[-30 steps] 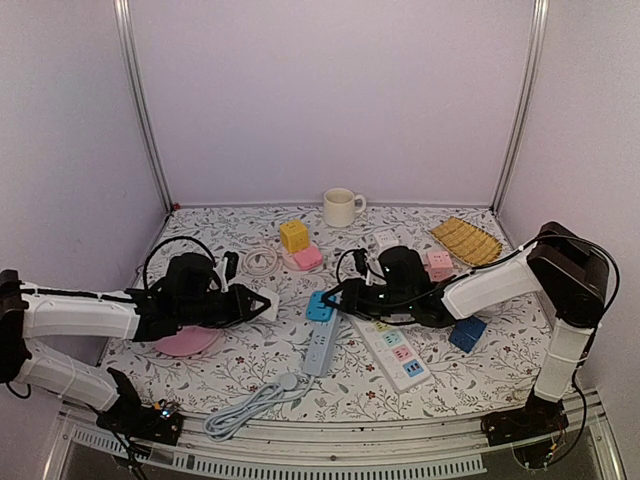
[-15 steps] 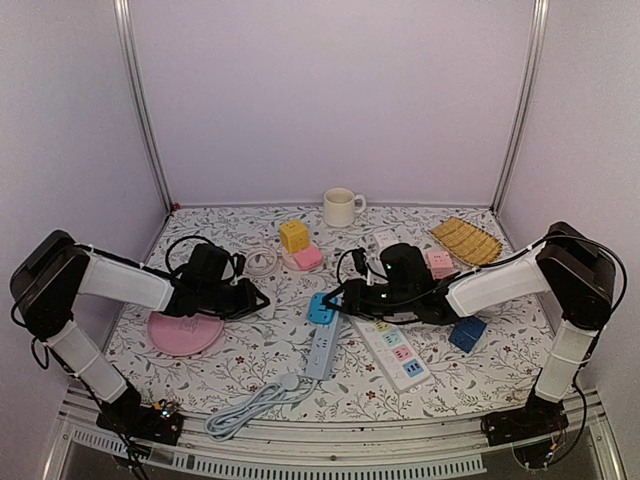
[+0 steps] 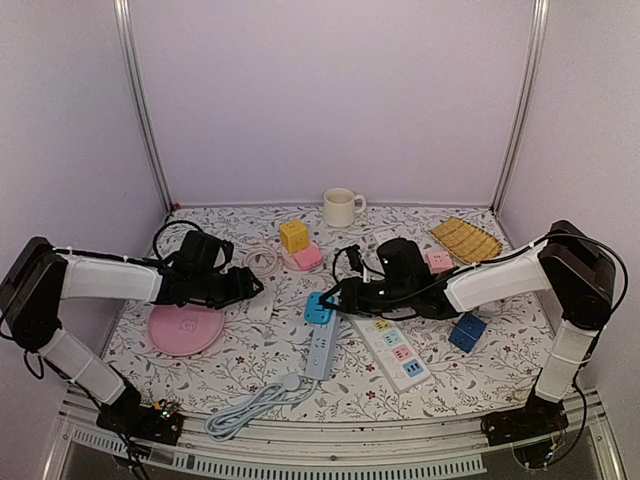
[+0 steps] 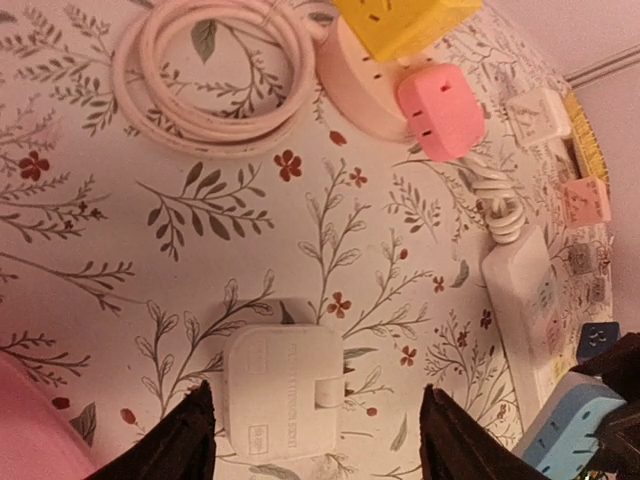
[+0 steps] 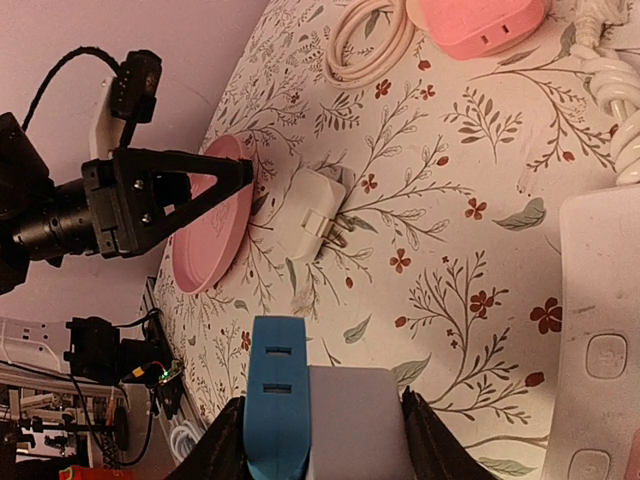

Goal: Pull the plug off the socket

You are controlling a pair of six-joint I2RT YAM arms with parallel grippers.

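Floral table (image 3: 250, 360), white plug (image 3: 262, 311), power strip (image 3: 322, 350), mug (image 3: 341, 207)

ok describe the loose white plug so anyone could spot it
Find the big pink plate, far left. Just right of its rim lies the white plug, a squarish block with bare metal prongs showing. Its nearest neighbours, the yellow adapter, pink adapter and blue adapter, are coloured; it is plain white.

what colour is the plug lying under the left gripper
The plug is white, clearest in the left wrist view.
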